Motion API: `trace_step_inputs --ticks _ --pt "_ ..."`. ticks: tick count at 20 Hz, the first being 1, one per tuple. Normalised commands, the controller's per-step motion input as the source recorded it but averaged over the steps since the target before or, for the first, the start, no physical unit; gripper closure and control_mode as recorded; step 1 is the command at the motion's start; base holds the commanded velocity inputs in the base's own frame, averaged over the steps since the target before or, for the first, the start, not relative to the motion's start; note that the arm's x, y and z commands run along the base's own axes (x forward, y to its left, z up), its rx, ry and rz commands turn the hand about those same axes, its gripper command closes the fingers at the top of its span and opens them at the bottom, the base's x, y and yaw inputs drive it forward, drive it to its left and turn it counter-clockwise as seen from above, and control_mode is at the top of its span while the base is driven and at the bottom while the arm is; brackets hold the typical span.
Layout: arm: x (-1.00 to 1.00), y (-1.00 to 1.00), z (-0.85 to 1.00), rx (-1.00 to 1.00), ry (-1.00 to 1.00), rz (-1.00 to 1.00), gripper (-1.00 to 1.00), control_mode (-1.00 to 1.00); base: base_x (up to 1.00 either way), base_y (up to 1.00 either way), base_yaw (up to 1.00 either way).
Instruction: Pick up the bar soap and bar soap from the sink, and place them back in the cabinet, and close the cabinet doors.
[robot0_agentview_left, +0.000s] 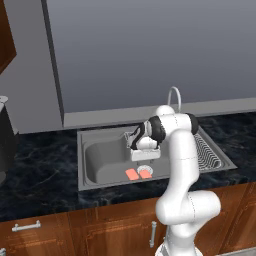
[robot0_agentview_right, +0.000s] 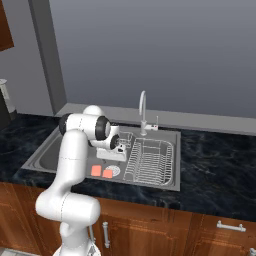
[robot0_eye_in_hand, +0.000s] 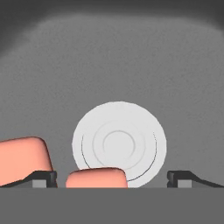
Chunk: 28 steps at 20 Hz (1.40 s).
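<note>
Two salmon-pink bar soaps lie side by side on the sink floor by the round drain (robot0_agentview_left: 144, 169): one bar soap (robot0_agentview_left: 131, 174) (robot0_agentview_right: 96, 170) (robot0_eye_in_hand: 22, 159) further from the drain, the other bar soap (robot0_agentview_left: 145, 173) (robot0_agentview_right: 108, 173) (robot0_eye_in_hand: 96, 177) against its edge. My gripper (robot0_agentview_left: 145, 160) (robot0_agentview_right: 111, 158) (robot0_eye_in_hand: 113, 178) hangs open just above them, pointing down into the grey sink (robot0_agentview_left: 82, 165) (robot0_agentview_right: 40, 155). In the hand view the nearer bar sits between the two fingertips (robot0_eye_in_hand: 43, 177), and the other bar lies outside the left one. A strip of reddish-brown wood (robot0_agentview_left: 5, 35) (robot0_agentview_right: 5, 25) shows at the top left edge.
A wire dish rack (robot0_agentview_left: 207, 152) (robot0_agentview_right: 150, 160) fills the sink's right side, with a small wire basket (robot0_agentview_left: 131, 137) and the faucet (robot0_agentview_left: 174, 97) (robot0_agentview_right: 143, 112) behind my hand. Dark marble counter (robot0_agentview_left: 40, 170) (robot0_agentview_right: 215, 165) surrounds the basin. Low cabinets with short handles (robot0_agentview_left: 26, 226) (robot0_agentview_right: 230, 226) run below.
</note>
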Motion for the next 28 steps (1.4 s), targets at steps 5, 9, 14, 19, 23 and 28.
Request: trace_step_inputs --ticks 5,9,14,19,23,28 --pt "-0.02 0.0 0.0 0.0 0.0 0.0 -1.0 -1.0 0.0 0.0 0.0" --pt "-0.08 0.0 0.0 0.0 0.0 0.0 -1.0 -1.0 0.0 0.0 0.0" --pt "-0.11 0.0 0.0 0.0 0.0 0.0 -1.0 -1.0 0.0 0.0 0.0" --pt "-0.12 0.0 0.0 0.0 0.0 0.0 -1.0 -1.0 0.0 0.0 0.0" --pt "-0.13 0.0 0.0 0.0 0.0 0.0 -1.0 -1.0 0.0 0.0 0.0" --pt "-0.12 0.02 0.0 0.0 0.0 0.0 -1.0 -1.0 0.0 0.0 0.0"
